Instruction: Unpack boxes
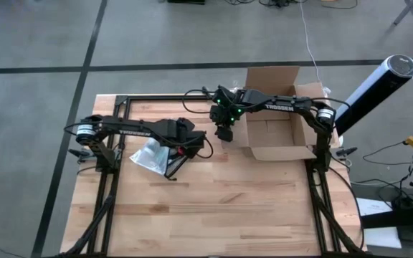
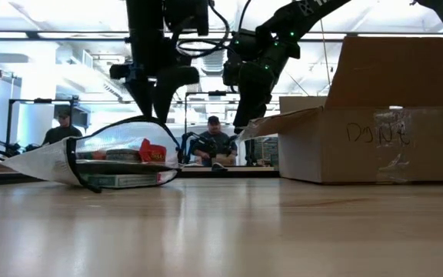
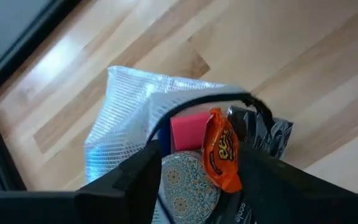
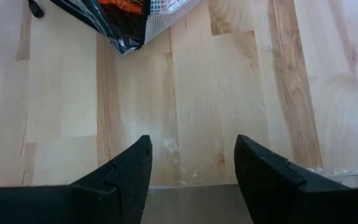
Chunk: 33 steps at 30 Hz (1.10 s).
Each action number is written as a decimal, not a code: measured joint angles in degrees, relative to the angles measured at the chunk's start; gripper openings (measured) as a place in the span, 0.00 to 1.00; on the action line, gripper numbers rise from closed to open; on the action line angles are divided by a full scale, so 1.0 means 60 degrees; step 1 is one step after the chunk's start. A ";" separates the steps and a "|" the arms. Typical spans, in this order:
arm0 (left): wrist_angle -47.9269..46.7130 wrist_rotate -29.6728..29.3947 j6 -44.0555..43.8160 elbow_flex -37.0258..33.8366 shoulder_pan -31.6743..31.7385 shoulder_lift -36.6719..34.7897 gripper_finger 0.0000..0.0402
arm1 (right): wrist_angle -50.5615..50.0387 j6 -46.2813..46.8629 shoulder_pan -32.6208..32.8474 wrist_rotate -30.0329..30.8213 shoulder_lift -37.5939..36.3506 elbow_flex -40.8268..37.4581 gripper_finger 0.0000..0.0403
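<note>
Now my left gripper (image 3: 197, 168), jaws parted, straddles the pouch (image 1: 149, 155) mouth mid-left; I'd pinch one item only. Right gripper (image 4: 191, 165), jaws apart and empty, waits by the box (image 1: 278, 115).

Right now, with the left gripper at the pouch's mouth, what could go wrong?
1. The pouch lies open on its side; the orange candy pack at its mouth could spill.
2. The left gripper straddles the pouch's contents and could catch the black rim.
3. The right gripper, open beside the box, could nudge its lowered flap.
</note>
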 joint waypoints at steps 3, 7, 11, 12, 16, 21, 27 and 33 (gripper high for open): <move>-0.0337 -0.0143 0.0065 0.0521 0.0000 -0.0007 0.46 | 0.0007 0.0000 0.0000 0.0000 0.0000 0.0000 0.49; -0.0966 -0.0152 0.0340 0.1408 -0.0019 -0.0008 0.46 | 0.0022 0.0000 0.0000 -0.0028 0.0000 0.0000 0.49; -0.1725 -0.0152 0.0379 0.2218 -0.0193 -0.0016 0.47 | 0.0090 0.0010 0.0012 -0.0742 0.0000 0.0000 0.49; -0.1871 -0.0152 0.0375 0.2352 -0.0280 -0.0020 0.47 | 0.0150 0.0053 0.0039 -0.0981 0.0000 0.0000 0.49; -0.2203 -0.0138 0.0306 0.2556 -0.0734 -0.0022 0.47 | 0.0586 0.0205 0.0315 -0.1559 0.0000 0.0000 0.49; -0.2473 -0.0134 -0.0111 0.2557 -0.1552 -0.0022 0.45 | 0.1312 0.0158 0.0720 -0.1646 0.0000 0.0000 0.49; -0.3083 -0.0134 -0.1316 0.2557 -0.2611 -0.0022 0.42 | 0.2349 0.0081 0.1002 -0.1643 0.0045 0.0000 0.49; -0.3503 -0.0131 -0.2655 0.2542 -0.3563 -0.0022 0.39 | 0.2949 0.0330 0.1002 -0.1557 0.0326 0.0000 0.49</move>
